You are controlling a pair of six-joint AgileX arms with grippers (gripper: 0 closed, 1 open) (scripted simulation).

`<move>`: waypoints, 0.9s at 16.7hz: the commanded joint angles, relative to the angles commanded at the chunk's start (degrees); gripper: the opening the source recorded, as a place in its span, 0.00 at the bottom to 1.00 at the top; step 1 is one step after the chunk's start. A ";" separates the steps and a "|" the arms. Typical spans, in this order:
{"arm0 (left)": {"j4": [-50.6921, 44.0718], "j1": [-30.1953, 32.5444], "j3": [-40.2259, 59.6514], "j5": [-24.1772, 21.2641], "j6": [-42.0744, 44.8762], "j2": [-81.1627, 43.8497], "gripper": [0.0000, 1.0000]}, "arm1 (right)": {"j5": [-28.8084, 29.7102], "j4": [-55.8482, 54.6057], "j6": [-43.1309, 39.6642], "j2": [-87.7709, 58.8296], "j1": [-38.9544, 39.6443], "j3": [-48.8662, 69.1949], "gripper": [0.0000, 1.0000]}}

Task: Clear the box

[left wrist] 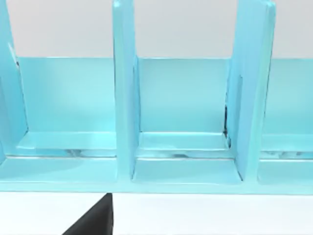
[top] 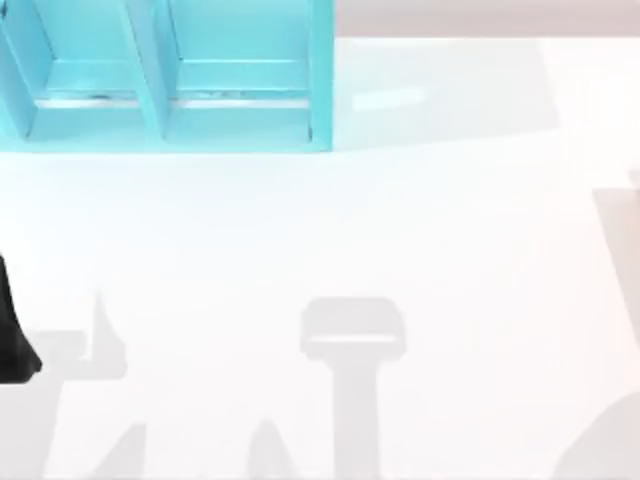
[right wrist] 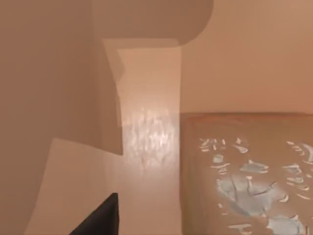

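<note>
Surveying the turquoise divided box (top: 165,75) at the desk's (top: 330,230) far left, compartments bare as seen.

Left arm (top: 12,330) sits at the desk's left edge as a dark sliver; its wrist camera faces the box's open compartments, a dark tool tip (left wrist: 95,220) just in the corner. Cannot tell how far either tool is open or whether it holds anything. Right wrist camera shows tan surfaces, a speckled slab (right wrist: 249,181) and a dark tip (right wrist: 100,218); what these are is hard to make out. Risks: reaching between the dividers (left wrist: 124,93) could clip a wall and shove the box; contents, if any, may sit in parts cut off at the frame edge.
</note>
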State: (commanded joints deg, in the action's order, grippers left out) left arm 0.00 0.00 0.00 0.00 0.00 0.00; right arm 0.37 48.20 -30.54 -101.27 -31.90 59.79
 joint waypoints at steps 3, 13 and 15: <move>0.00 0.00 0.00 0.00 0.00 0.00 1.00 | 0.00 0.00 0.00 0.00 0.00 0.00 0.62; 0.00 0.00 0.00 0.00 0.00 0.00 1.00 | 0.00 0.00 0.00 0.00 0.00 0.00 0.00; 0.00 0.00 0.00 0.00 0.00 0.00 1.00 | 0.00 0.00 0.00 0.00 0.00 0.00 0.00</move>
State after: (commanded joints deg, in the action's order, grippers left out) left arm 0.00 0.00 0.00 0.00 0.00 0.00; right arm 0.37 48.20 -30.54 -101.27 -31.90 59.79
